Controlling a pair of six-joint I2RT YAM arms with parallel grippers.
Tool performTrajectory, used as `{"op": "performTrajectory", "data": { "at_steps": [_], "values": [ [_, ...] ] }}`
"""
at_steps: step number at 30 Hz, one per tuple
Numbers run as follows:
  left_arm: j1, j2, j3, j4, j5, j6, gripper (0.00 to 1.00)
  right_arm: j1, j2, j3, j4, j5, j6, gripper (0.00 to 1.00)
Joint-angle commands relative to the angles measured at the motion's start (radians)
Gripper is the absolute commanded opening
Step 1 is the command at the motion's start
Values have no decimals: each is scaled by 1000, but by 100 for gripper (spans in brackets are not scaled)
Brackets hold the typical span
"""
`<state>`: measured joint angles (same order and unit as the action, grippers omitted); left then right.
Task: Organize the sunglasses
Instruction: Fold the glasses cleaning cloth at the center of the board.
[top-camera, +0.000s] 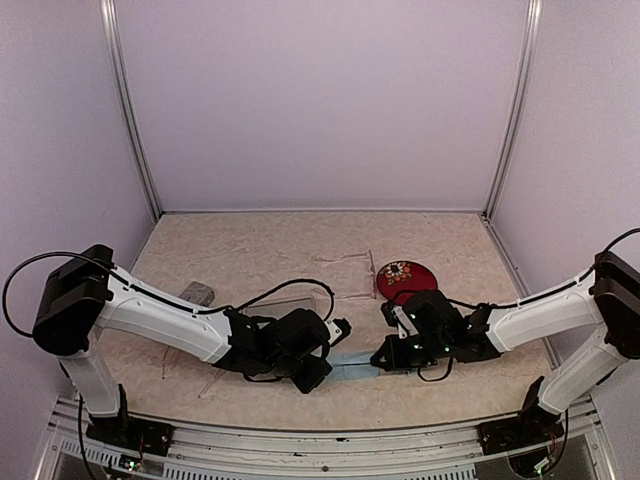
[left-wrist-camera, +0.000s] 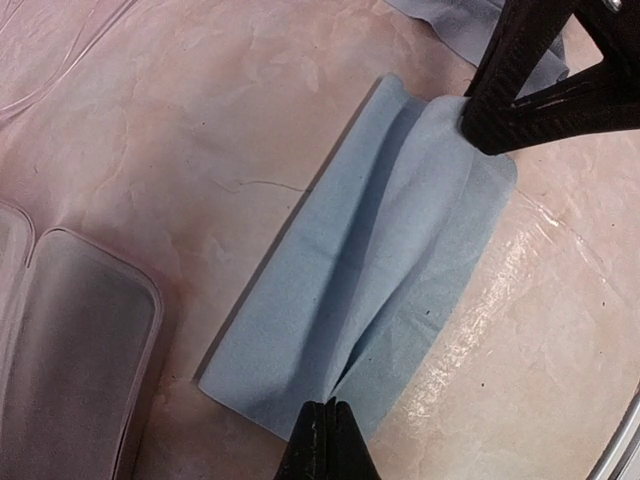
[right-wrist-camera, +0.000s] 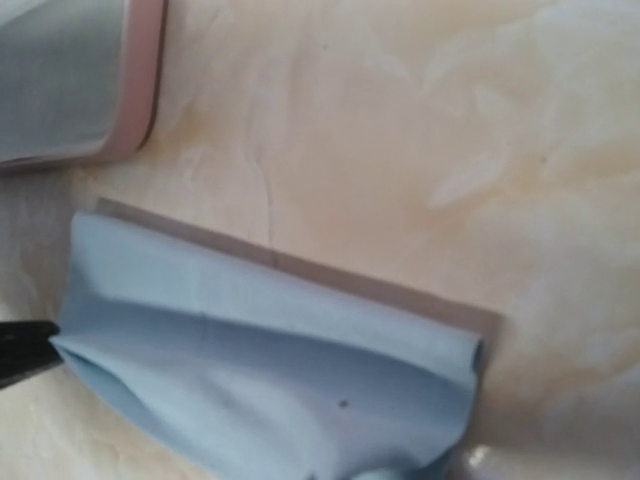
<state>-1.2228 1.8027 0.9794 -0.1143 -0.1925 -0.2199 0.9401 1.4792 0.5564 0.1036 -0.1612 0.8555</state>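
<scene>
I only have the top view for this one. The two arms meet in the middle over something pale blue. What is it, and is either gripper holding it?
Observer: It is a light-blue cloth. In the left wrist view the left gripper is shut on its near edge.
Operator: And the right one?
Observer: The right gripper is pinched shut on the opposite end, so the cloth spans between the two, with a long fold running down its middle.
Operator: Anything close beside it?
Observer: A grey case with a pale rim lies flat beside the cloth, with bare table between them.
</scene>
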Motion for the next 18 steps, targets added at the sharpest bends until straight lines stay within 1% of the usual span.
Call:
{"op": "performTrajectory", "data": {
  "at_steps": [1, 13, 18],
  "values": [
    [-10, 16, -11, -15, -14, -2, 0, 17, -12, -17, 10, 12, 15, 0],
    [-25, 21, -8, -29, -26, -3, 0, 30, -13, -20, 0, 19, 26, 0],
    [-32, 34, -7, -39, -33, -3, 2, 39, -5, -17, 1, 19, 28, 0]
  ]
}}
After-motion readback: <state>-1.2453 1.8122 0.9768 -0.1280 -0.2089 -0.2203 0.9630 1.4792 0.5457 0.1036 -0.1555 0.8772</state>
